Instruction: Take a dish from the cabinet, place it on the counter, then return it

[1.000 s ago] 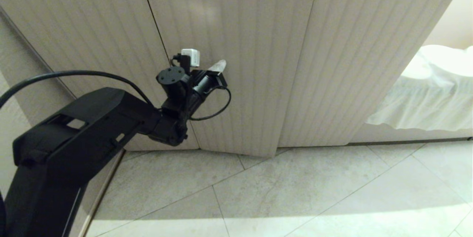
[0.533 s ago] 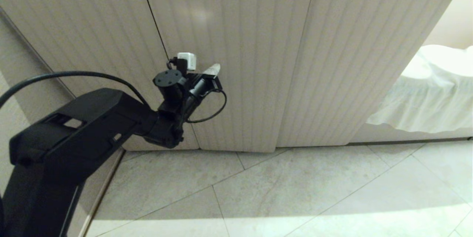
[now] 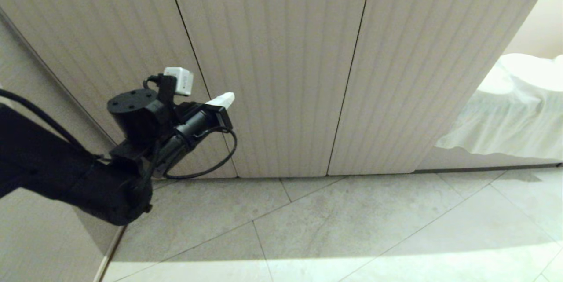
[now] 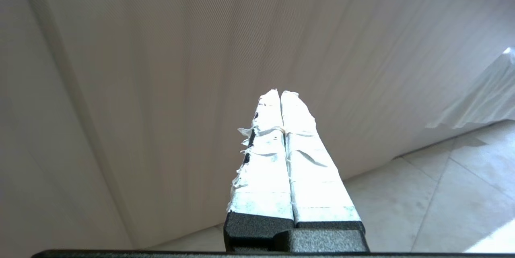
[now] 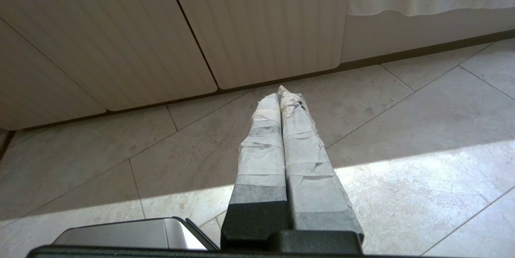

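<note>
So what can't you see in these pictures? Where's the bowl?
- The bowl: in no view; the cabinet doors are shut, hiding the inside.
- The counter: above the top edge of the head view.
- The left gripper touching the door or not: cannot tell.
- The right gripper: outside the head view.

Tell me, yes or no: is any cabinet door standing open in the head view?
No: all the fluted doors of the cabinet sit flush, with only thin dark seams between them.
</note>
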Controlling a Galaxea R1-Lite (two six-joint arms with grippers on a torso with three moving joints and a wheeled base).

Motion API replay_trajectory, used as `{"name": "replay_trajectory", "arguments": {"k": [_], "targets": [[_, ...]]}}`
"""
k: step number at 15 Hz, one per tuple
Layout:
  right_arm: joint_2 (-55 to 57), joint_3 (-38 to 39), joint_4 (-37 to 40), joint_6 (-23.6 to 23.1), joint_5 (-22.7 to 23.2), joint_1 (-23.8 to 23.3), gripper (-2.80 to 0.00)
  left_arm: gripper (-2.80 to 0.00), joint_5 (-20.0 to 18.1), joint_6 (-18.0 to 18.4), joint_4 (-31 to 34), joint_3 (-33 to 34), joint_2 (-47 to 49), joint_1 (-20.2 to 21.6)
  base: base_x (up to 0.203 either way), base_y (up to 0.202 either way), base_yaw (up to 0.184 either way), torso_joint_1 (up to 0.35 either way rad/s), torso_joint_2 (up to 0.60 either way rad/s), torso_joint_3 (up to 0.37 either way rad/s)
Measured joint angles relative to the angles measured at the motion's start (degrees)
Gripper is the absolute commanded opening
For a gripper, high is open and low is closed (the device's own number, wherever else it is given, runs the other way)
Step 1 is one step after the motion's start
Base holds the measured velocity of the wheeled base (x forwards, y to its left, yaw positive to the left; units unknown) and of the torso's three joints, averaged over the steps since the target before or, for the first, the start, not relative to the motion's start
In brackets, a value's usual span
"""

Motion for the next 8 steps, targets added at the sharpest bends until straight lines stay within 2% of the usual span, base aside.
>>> {"name": "replay_trajectory", "arguments": {"k": [4, 8], "targets": [[0.0, 0.0, 0.0, 0.0, 0.0, 0.0, -2.8, -2.8, 1.9, 6.3, 1.5, 7.9, -10.2, 1.0, 0.0, 0.0, 0.0, 0.0, 0.0, 0.0], [0.0, 0.0, 0.0, 0.0, 0.0, 0.0, -2.8, -2.8, 6.4, 10.7, 1.8, 15.0, -17.5, 2.7, 0.0, 0.0, 0.0, 0.0, 0.0, 0.0]]}}
